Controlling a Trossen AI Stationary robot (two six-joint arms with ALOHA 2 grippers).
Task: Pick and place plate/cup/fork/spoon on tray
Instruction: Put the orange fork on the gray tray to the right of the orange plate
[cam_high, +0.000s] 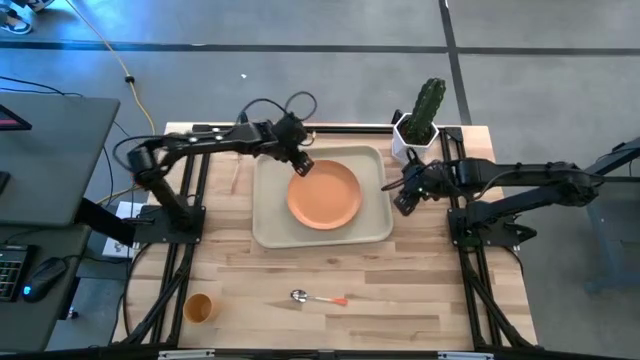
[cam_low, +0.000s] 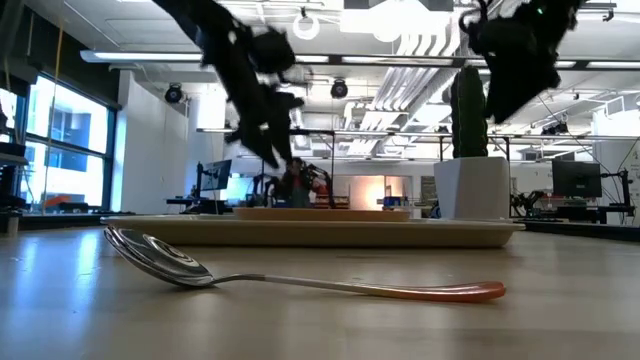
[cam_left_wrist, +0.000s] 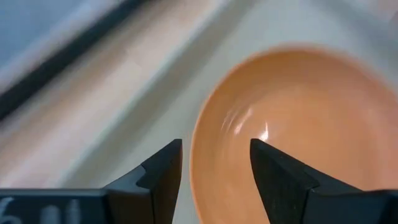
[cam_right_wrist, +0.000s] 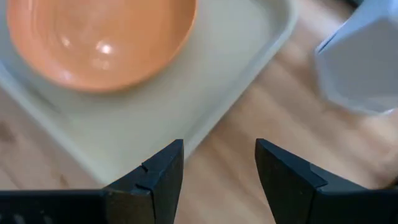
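Observation:
The orange plate lies in the cream tray at mid-table. My left gripper is open just over the plate's far-left rim, one finger on each side of the rim; I see no touch. My right gripper is open and empty above the table, just off the tray's right rim. The spoon lies on the wood near the front edge, bowl to the left; the low view shows it close up. The cup stands at the front left. The fork lies on the wood just left of the tray, towards the back, partly under my left arm.
A white pot with a green cactus stands at the back right, close behind my right gripper; it also shows in the right wrist view. Bare wood lies between the tray and the spoon. A desk with a keyboard and mouse stands beyond the table's left edge.

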